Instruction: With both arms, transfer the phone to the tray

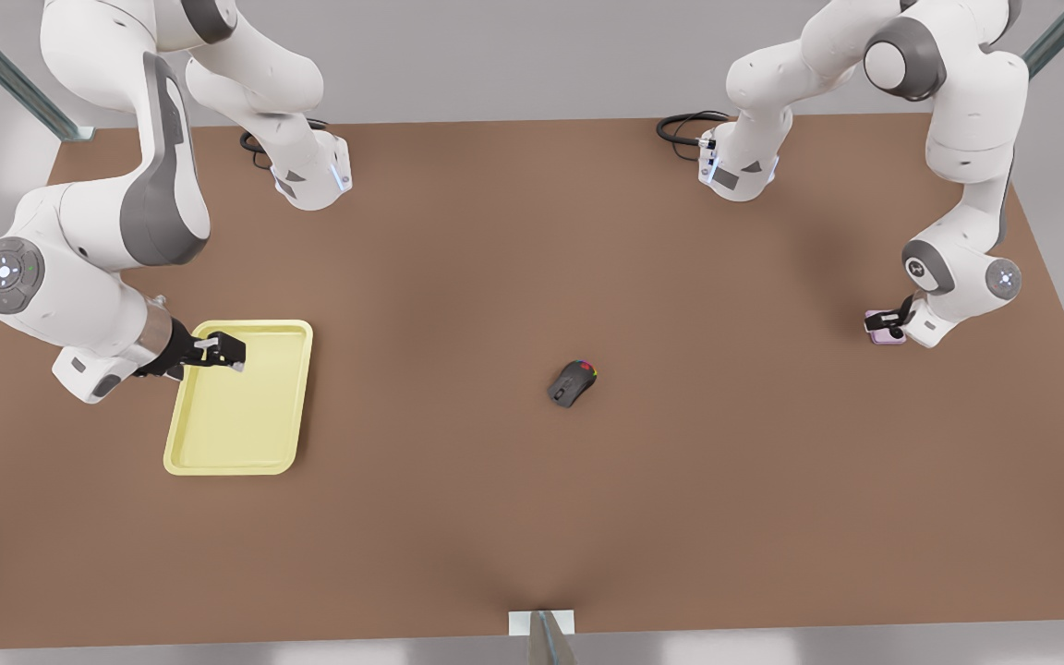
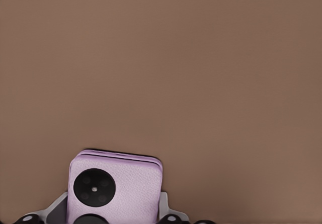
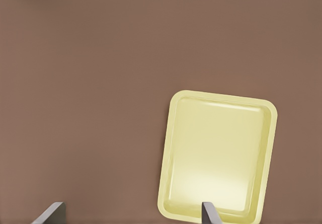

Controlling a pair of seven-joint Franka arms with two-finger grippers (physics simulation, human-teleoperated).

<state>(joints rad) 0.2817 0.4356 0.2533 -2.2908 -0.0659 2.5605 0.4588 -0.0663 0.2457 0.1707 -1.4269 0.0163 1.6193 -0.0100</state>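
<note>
I see the tray (image 1: 238,434) bare, the right gripper (image 1: 218,353) spread open above its far end. The left gripper (image 1: 887,322) clasps the phone (image 1: 885,336) near the table's (image 1: 532,480) front-view right edge; a mouse (image 1: 573,382) lies mid-table.

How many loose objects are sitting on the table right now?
3: the tray at the front view's left, under the right tool; the mouse near the middle; the phone at the front view's right, at the left tool.
</note>
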